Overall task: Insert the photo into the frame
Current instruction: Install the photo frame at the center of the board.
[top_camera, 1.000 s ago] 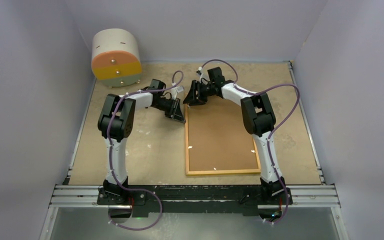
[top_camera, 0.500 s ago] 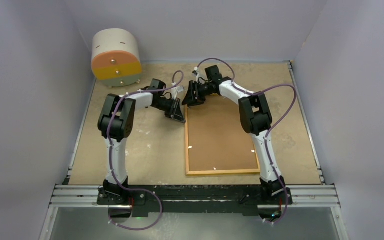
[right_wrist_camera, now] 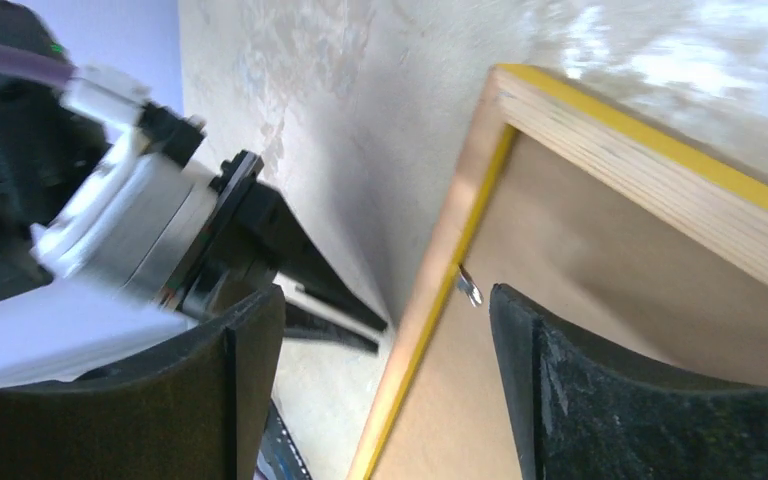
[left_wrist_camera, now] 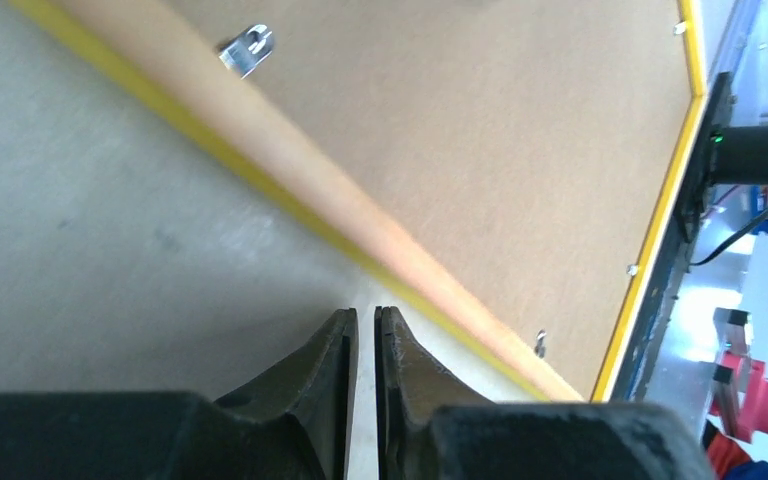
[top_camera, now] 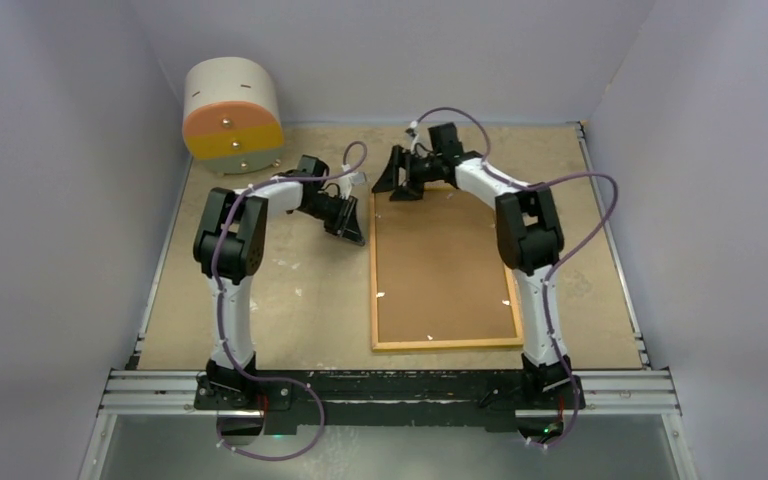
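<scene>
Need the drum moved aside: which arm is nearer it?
Left. The left gripper is right of the drum, beside the frame's left rail; the right gripper is farther right, by the frame's far-left corner.

Frame [top_camera: 445,344] is showing a wood-coloured back rim with bright yellow outer edging; the backing board [top_camera: 440,265] inside is reading plain mid-brown. Counter [top_camera: 280,300] is presenting mottled beige with paler blotches. Round container [top_camera: 232,105] is showing a cream body, face split orange over yellow; cables [top_camera: 223,305] are reading purple.
</scene>
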Tool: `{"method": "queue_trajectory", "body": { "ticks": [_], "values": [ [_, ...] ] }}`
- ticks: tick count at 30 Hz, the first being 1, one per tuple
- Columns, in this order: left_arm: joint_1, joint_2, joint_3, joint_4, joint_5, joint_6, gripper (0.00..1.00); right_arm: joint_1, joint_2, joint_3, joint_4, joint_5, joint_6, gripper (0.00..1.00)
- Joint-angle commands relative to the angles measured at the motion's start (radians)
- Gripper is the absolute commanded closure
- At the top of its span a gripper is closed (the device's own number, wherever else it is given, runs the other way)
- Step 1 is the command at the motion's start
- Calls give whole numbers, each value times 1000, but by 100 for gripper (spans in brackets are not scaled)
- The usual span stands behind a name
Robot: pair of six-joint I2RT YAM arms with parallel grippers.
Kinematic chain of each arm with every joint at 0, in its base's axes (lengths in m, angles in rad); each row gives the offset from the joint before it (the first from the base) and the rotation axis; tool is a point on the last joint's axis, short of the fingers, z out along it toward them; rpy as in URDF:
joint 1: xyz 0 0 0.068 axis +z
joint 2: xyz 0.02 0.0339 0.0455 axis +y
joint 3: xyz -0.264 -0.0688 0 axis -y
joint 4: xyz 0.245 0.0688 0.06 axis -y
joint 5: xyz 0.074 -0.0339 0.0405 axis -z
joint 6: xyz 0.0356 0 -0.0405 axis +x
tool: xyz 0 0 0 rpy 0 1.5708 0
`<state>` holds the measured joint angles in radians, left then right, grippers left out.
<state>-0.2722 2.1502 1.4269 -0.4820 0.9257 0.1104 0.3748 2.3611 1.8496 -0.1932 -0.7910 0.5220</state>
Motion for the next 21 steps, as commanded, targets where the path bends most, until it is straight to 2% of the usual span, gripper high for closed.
{"method": "queue_trajectory", "body": {
  "ticks": [1,3,7,12,15,21],
  "values": [
    [37,-88,40,-135,-58,152,82,-130,-231,-140,183,135,160,17],
    [37,-108,28,-182,-58,203,77,-193,-321,-278,272,225,218,2],
    [11,-157,-40,-224,-105,304,71,-310,-466,-525,312,414,254,1],
    [-89,-222,-164,-186,-231,362,70,-399,-595,-686,268,698,244,1],
    [-134,-240,-216,-154,-283,369,70,-419,-597,-728,283,716,231,1],
    [-182,-226,-253,-130,-335,373,72,-403,-457,-660,292,598,208,1]
  ]
}}
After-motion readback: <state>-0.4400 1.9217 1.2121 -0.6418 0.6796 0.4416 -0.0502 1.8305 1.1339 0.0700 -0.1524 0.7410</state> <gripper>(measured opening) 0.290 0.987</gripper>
